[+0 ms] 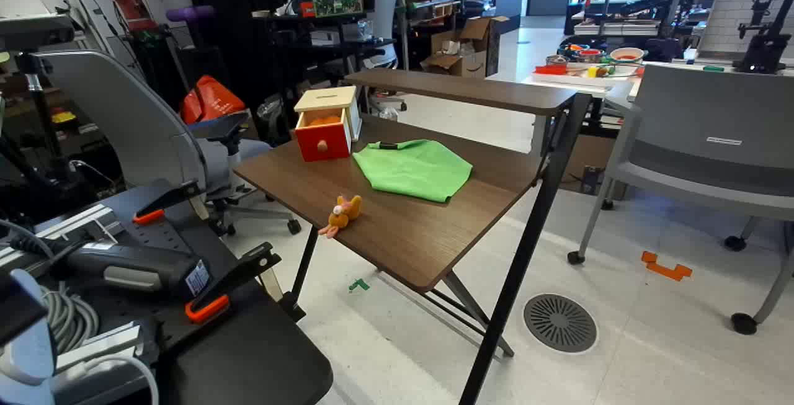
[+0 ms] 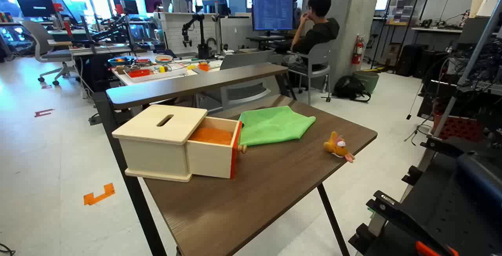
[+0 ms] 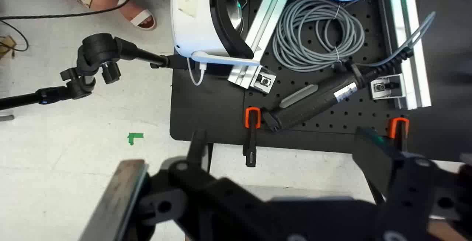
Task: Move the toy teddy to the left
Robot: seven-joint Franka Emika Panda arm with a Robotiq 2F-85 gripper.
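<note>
The toy teddy is a small orange-brown soft toy with pink and white parts. In an exterior view the toy teddy (image 1: 345, 209) sits at the near edge of the brown table (image 1: 428, 231), partly over it. It also shows in an exterior view (image 2: 335, 146) by the edge of the brown table (image 2: 255, 197). My gripper (image 3: 285, 141) shows only in the wrist view, with its fingers wide apart and nothing between them. Below it are the pale floor and the edge of a black bench. The teddy is out of the wrist view, and the gripper is out of both exterior views.
A wooden box with a red drawer pulled open (image 1: 324, 138) (image 2: 157, 150) and a green cloth (image 1: 415, 169) (image 2: 274, 126) lie on the table. A raised shelf (image 1: 459, 90) runs along it. The black bench (image 3: 206, 104) holds coiled cable (image 3: 295, 41), a dark tool (image 3: 313, 100) and orange clamps.
</note>
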